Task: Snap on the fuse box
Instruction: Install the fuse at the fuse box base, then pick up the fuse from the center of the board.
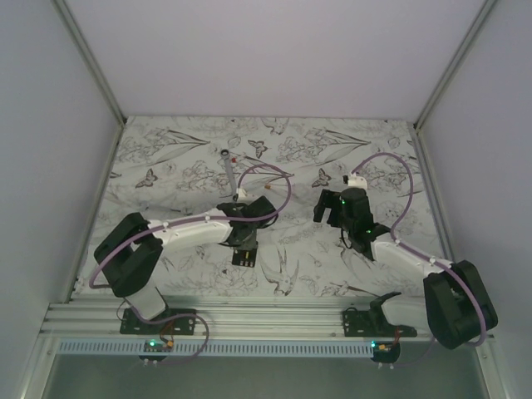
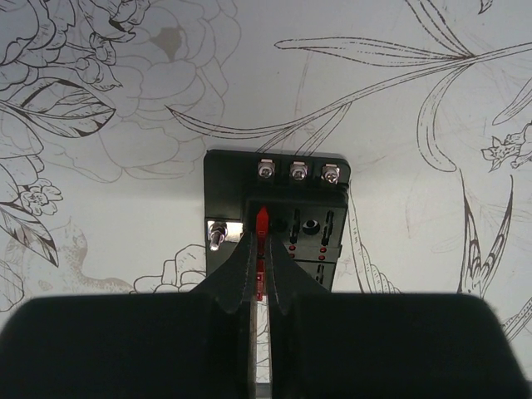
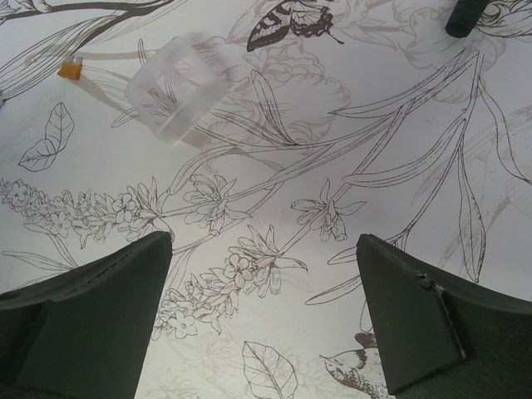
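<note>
The fuse box [image 2: 312, 241] is a small black block with three screws along its near edge, lying flat on the flowered table. In the top view it [image 1: 243, 259] lies just in front of my left gripper [image 1: 242, 243]. My left gripper [image 2: 261, 243] is shut on a red fuse [image 2: 262, 221], whose tip sits at a slot on the box's face. My right gripper [image 3: 264, 237] is open and empty above bare table, to the right of the box in the top view [image 1: 326, 209].
A clear plastic cover [image 3: 179, 87] and a small orange fuse [image 3: 70, 69] lie ahead of the right gripper. A dark object's end [image 3: 465, 12] shows at the top right. A long silver wrench [image 1: 228, 166] lies beyond the left arm.
</note>
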{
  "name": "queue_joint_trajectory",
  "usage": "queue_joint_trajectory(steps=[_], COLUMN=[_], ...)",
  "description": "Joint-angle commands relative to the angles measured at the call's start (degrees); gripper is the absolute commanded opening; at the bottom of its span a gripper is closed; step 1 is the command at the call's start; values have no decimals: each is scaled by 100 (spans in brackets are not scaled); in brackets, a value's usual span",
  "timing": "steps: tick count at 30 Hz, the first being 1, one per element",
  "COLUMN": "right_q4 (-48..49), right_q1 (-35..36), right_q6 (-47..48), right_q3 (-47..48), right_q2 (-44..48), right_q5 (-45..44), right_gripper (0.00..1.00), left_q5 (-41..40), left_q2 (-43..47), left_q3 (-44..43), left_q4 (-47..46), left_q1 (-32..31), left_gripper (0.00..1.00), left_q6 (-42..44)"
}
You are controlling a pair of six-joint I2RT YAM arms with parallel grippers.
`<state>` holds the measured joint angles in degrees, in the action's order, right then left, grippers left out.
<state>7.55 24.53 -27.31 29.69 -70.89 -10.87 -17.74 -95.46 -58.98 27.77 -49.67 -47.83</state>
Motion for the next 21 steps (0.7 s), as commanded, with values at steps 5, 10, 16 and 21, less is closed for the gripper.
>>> queue_joint_trajectory(steps=[5, 10, 16, 21], right_q4=[227, 221, 229, 229], right_q1=[-36, -36, -36, -36], right_q6=[-73, -78, -74, -65], right_q3=[59, 51, 46, 47], right_q2=[-52, -24, -18, -14], right_q5=[68, 66, 85, 70], right_gripper=[100, 100, 100, 100], left_q5=[462, 417, 175, 172], left_q2=[-439, -76, 254, 459], left_q3=[455, 203, -177, -463], left_q4=[-14, 0, 21, 27], left_q1=[4, 1, 25, 97], left_gripper=[0, 23, 39, 52], left_q6=[-96, 130, 432, 729])
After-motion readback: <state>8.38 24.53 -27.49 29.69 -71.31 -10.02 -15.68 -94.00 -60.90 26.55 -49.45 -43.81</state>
